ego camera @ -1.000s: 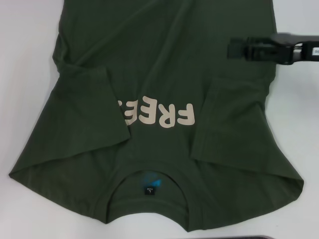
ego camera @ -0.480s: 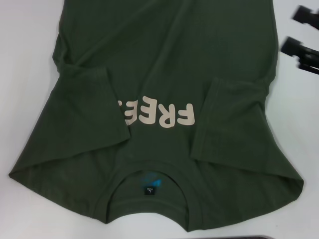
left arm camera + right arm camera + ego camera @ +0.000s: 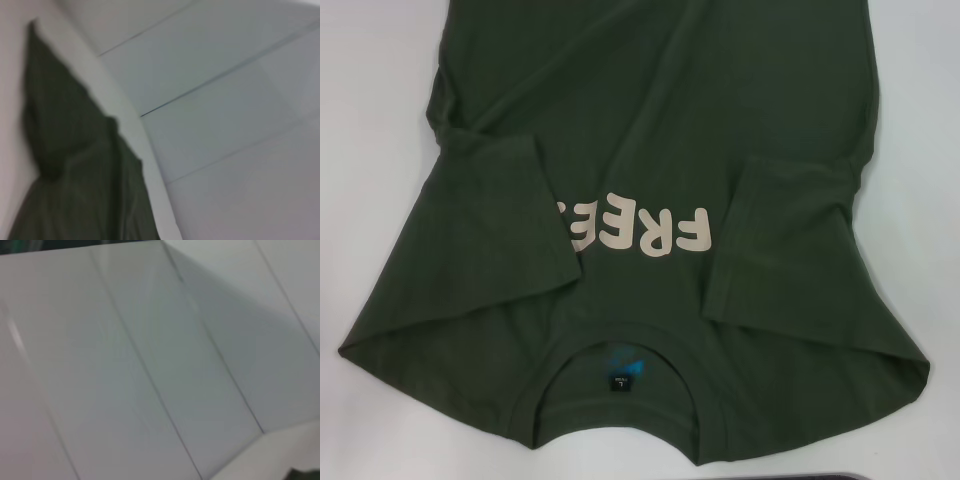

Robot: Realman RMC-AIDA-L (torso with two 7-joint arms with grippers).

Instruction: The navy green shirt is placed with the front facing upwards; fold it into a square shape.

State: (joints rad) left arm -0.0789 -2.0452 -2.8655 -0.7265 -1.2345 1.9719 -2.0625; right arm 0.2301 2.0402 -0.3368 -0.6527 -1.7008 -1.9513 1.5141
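Navy green shirt lay on counter, sleeves folded in; no claw visible, state unknown; loose sleeves risked unfolding.

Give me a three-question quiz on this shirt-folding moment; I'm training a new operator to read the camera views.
1. True or false: both sleeves of the navy green shirt are folded inward over its front.
2. Which letter of the cream "FREE" lettering is partly covered by a sleeve in the head view? A: the F. B: the last E. C: none.
3. Which part of the shirt lies nearest the robot in the head view?

Key
1. True: the robot's-left sleeve and right sleeve both lie on the body.
2. B.
3. The round collar with its neck label.
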